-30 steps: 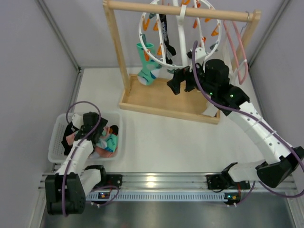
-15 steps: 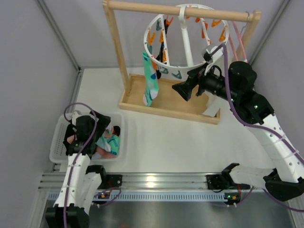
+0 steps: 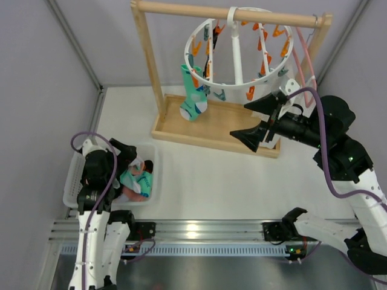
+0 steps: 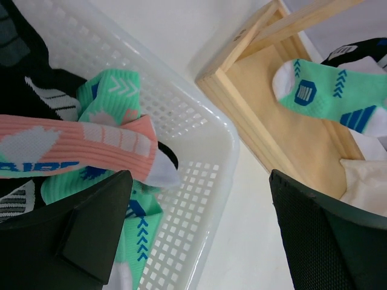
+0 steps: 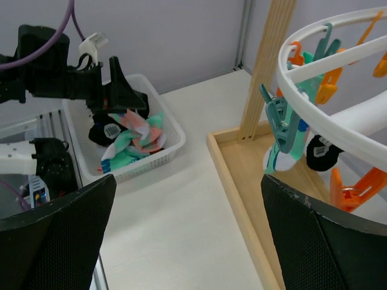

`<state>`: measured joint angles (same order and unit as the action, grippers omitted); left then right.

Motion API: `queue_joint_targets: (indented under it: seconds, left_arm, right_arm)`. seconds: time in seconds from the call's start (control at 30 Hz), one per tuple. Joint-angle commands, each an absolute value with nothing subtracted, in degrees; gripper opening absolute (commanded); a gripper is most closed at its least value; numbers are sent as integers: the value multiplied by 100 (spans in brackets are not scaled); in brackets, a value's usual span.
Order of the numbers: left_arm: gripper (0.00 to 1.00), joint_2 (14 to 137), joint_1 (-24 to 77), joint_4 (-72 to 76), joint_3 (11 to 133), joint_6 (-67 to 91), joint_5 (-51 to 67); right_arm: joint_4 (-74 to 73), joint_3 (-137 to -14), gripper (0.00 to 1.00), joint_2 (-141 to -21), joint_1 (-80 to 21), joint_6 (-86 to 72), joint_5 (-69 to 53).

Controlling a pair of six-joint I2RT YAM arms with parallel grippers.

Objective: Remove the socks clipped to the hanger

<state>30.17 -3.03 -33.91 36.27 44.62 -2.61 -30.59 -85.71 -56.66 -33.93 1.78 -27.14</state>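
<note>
Where clips (image 3: 250, 93) dangle, round plastic hanger (image 3: 237, 57), knit sock (image 3: 193, 101)

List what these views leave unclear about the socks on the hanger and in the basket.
- Top view: the left arm covers part of the sock pile in the basket; count unclear.
- Left wrist view: the black sock is cut off by the upper right edge.
- Right wrist view: the teal sock is partly hidden behind a teal clip and the hanger ring.
</note>
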Motion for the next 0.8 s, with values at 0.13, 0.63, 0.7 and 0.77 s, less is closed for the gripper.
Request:
queue_joint_targets:
  seconds: [0.13, 0.63, 0.7, 0.77]
  left_arm:
    - [99, 2803, -316, -3498, 4473, 3753, 330]
    - [99, 5447, 2576, -2004, 6403, 2840, -225]
    - [99, 6133, 3039, -1865, 6679, 2629, -631]
    - [99, 6468, 3199, -1479, 6663, 2514, -677]
  right_arm:
    - [-2514, -8121, 100, -5081, -3331, 809, -3551]
    - [-2680, -7243, 99, -3797, -3331, 35, -2822]
    - [-2681, -7164, 99, -3605, -3331, -202, -2647]
    - [-2724, -7111, 99, -3490, -3331, -307, -2558]
